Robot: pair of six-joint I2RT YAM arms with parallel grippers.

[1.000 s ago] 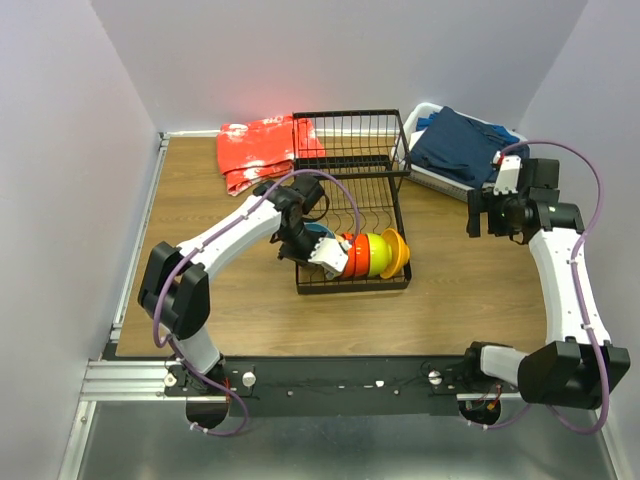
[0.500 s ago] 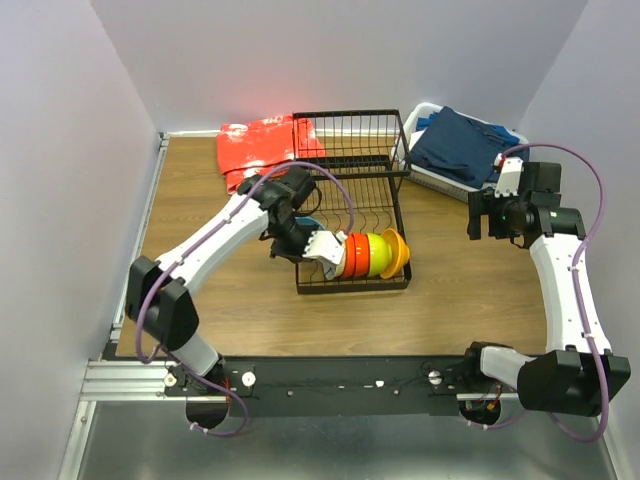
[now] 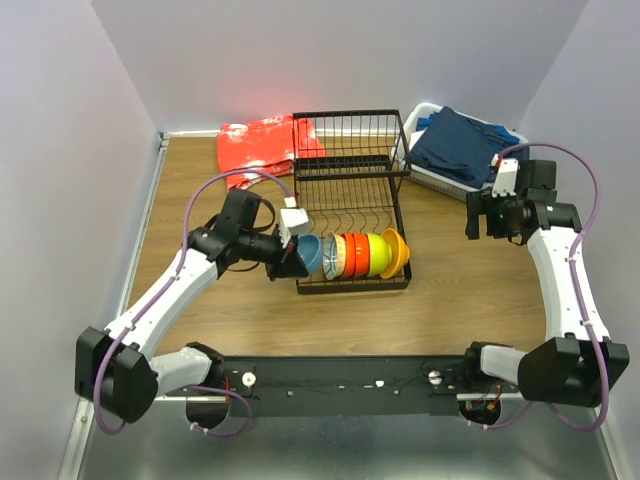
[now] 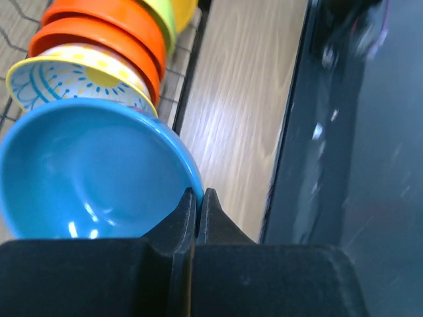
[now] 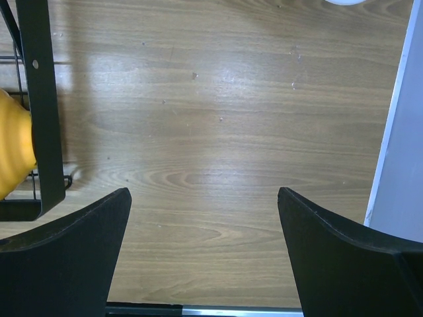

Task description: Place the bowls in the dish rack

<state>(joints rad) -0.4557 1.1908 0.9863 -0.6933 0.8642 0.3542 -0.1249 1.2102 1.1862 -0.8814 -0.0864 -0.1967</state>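
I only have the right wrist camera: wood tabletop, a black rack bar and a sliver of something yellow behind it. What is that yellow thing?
Observer: From the top camera, it is the yellow-orange bowl, standing on edge at the right end of a row of bowls in the dish rack.
Operator: Where is the left tool?
Observer: The left tool is at the row's other end, shut, with its tips pinching the rim of a blue bowl.
Operator: What sits next to that blue one?
Observer: A white bowl with a blue pattern and a yellow centre, standing in the rack.
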